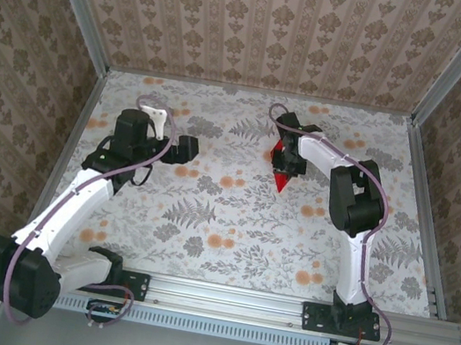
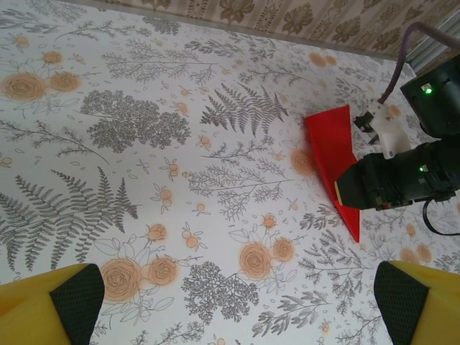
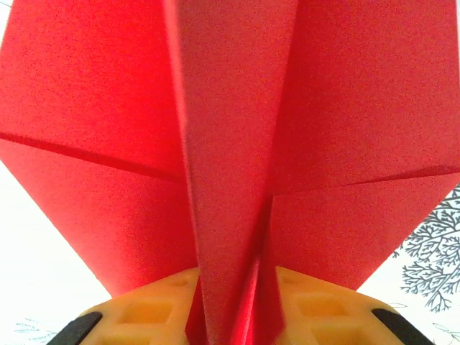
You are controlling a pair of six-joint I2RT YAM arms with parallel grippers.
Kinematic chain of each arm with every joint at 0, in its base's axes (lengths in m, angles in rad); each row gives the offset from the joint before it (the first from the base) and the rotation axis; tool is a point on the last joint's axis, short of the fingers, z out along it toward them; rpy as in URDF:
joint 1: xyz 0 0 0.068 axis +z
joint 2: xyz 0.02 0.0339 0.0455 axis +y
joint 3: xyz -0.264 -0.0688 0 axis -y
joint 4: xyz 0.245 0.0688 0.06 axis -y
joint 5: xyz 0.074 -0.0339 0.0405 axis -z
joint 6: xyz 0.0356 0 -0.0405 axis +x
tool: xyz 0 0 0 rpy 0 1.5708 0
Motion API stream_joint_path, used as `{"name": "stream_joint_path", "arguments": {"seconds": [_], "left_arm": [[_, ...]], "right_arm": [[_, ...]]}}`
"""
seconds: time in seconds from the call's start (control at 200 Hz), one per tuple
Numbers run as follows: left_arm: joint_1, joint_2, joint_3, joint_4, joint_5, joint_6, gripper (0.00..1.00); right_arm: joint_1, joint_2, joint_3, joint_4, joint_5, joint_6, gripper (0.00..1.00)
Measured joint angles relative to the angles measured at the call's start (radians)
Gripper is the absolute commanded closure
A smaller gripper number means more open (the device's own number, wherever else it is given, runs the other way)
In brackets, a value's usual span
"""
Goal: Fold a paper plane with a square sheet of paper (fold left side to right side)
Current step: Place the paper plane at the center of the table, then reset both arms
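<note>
The paper plane [image 1: 281, 180] is a bright red pointed dart on the flowered table, right of centre, with its tip toward the near edge. My right gripper [image 1: 282, 159] comes down on it from behind. In the right wrist view the plane's [image 3: 230, 108] centre fold stands between the yellow fingers [image 3: 144, 309] of the right gripper [image 3: 233, 309]; the fold touches both fingers, and its layers splay a little. My left gripper [image 1: 192, 148] hangs left of the plane with a wide gap between them. In the left wrist view the left gripper [image 2: 237, 298] is open and holds nothing, and the plane [image 2: 330, 151] lies far to the upper right.
The flowered tablecloth [image 1: 205, 213] covers the whole table. Patterned walls and metal rails [image 1: 425, 207] close it in at the left, back and right. The arms' mounting rail [image 1: 226, 297] runs along the near edge.
</note>
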Motion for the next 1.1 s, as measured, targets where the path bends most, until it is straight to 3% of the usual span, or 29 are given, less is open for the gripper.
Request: {"name": "stream_joint_path", "arguments": {"seconds": [0.2,0.565,0.695,0.865,0.99,1.105], "left_arm": [[0.019,0.005,0.019,-0.003,0.003,-0.002,0.0],[0.072,0.018,0.036,-0.001,0.035,-0.03,0.0],[0.13,0.018,0.051,-0.005,0.039,-0.053,0.0],[0.229,0.018,0.063,-0.004,-0.01,-0.064,0.0],[0.245,0.005,0.031,0.043,-0.097,0.006,0.0],[0.245,-0.037,-0.092,0.15,-0.192,0.098,0.0]], "right_arm": [[0.0,-0.01,0.0,-0.015,0.003,-0.01,0.68],[0.01,-0.172,-0.01,-0.084,0.042,-0.037,0.5],[0.012,-0.367,-0.125,-0.051,0.058,-0.064,0.3],[0.0,-0.745,-0.368,0.089,0.095,-0.11,0.01],[-0.052,-0.953,-0.569,0.241,0.147,-0.128,0.0],[-0.132,-1.031,-0.764,0.4,0.194,-0.154,0.0]]}}
